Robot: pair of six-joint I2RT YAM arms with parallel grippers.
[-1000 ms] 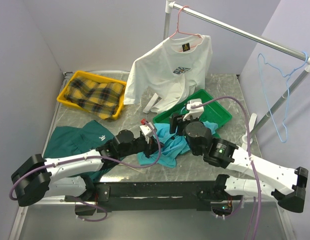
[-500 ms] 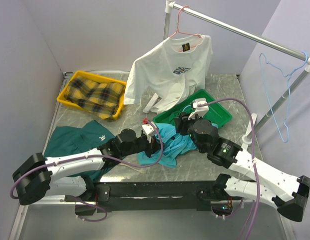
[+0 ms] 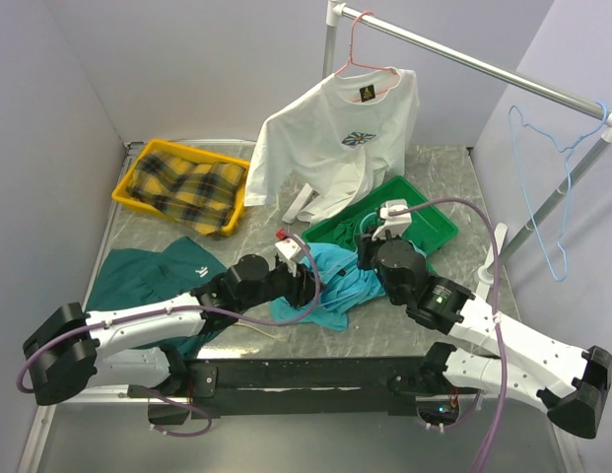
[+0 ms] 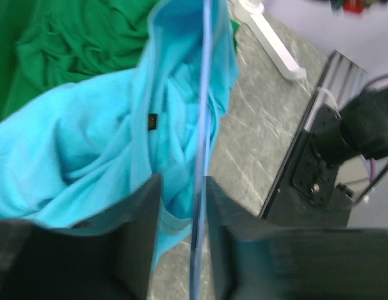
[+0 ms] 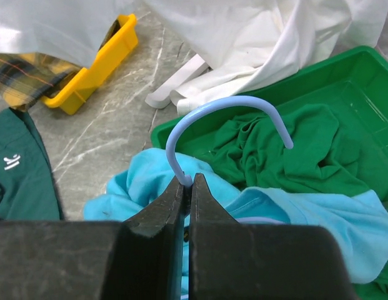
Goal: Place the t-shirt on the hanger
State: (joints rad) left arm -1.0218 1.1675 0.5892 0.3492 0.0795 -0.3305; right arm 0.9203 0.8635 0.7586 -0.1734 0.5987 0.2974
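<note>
The right gripper [image 5: 187, 182] is clamping shut on the light-blue wire hanger [image 5: 226, 103] just below its hook, which is arching across the centre of the right wrist frame. The left gripper [image 4: 181, 184] is standing partly open, with the hanger's wire running up between its fingers. The turquoise t-shirt [image 5: 140, 184] is lying crumpled just beyond both grippers, partly overlapping the green tray [image 5: 362, 131] at upper right.

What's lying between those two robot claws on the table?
The bunched turquoise t-shirt fills the gap between the left gripper and the right gripper; the top view shows it best.
</note>
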